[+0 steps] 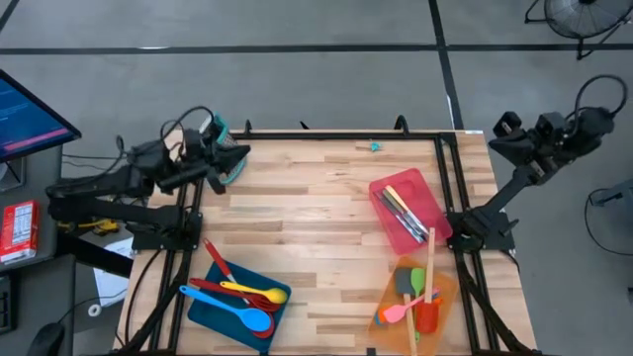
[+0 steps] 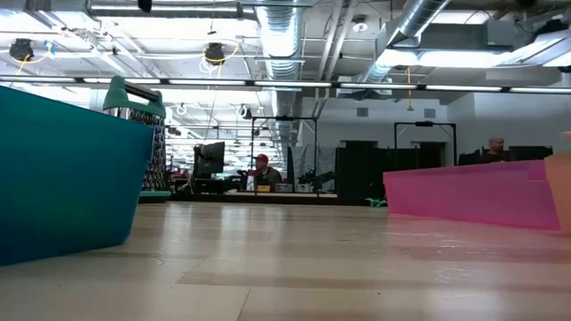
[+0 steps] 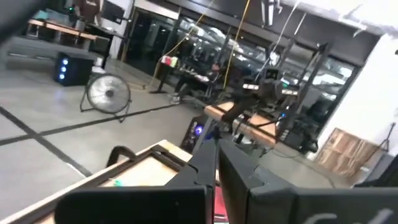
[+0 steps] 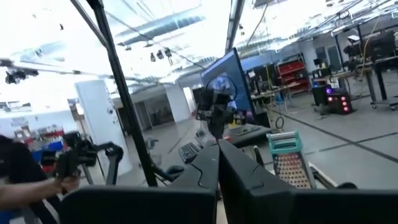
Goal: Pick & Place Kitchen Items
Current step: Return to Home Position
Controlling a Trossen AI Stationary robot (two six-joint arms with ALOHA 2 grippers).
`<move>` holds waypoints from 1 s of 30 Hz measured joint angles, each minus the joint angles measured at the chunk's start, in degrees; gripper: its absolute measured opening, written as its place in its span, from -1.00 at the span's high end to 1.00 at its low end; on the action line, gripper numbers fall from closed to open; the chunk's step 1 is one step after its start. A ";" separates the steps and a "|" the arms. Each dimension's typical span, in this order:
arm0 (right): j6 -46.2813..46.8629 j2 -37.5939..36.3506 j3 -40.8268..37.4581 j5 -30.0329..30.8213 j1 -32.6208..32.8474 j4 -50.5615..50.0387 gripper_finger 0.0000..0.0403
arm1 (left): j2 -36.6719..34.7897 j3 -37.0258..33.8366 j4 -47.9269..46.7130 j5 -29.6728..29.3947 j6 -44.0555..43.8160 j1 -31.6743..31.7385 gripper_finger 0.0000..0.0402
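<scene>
1. Parking both arms looks like the step in hand, since each is folded back away from the trays. The left gripper (image 3: 216,152) sits over the far left corner of the surface (image 1: 316,227), its fingers pressed together with nothing between them.
2. The right gripper (image 4: 217,152) hangs beyond the far right corner, off the surface. It is likewise closed and empty.
3. The box grater (image 4: 287,163) stands just beside the left gripper. Any last settling of that arm is best done slowly, and up or back rather than sideways, so the grater is not knocked over.
4. Apart from the grater, the kitchen items (image 1: 237,297) all appear to lie in trays, and I can make out no others loose on the wood.
   - Red, yellow and blue spoons are in the blue tray (image 1: 208,314) at near left.
   - Slim metal pieces are in the red tray (image 1: 381,188) at middle right.
   - A wooden spoon (image 1: 430,262), a pink spatula (image 1: 401,311) and a few others are in the orange tray (image 1: 447,287) at near right.
5. One red handle (image 1: 214,252) pokes out past the blue tray's far rim, near the left arm's base. That arm's lower links should keep clear of it.
6. A small teal speck (image 1: 374,146) lies at the far edge, too small to identify.
7. Sorting seems essentially done. A good finish is both arms coming to rest without sweeping across any tray, with the grippers kept closed.
</scene>
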 joint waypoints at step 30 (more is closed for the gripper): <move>-10.88 -6.02 -32.14 -1.75 0.74 21.48 1.00 | -38.16 -32.61 7.70 1.27 -2.63 -2.07 1.00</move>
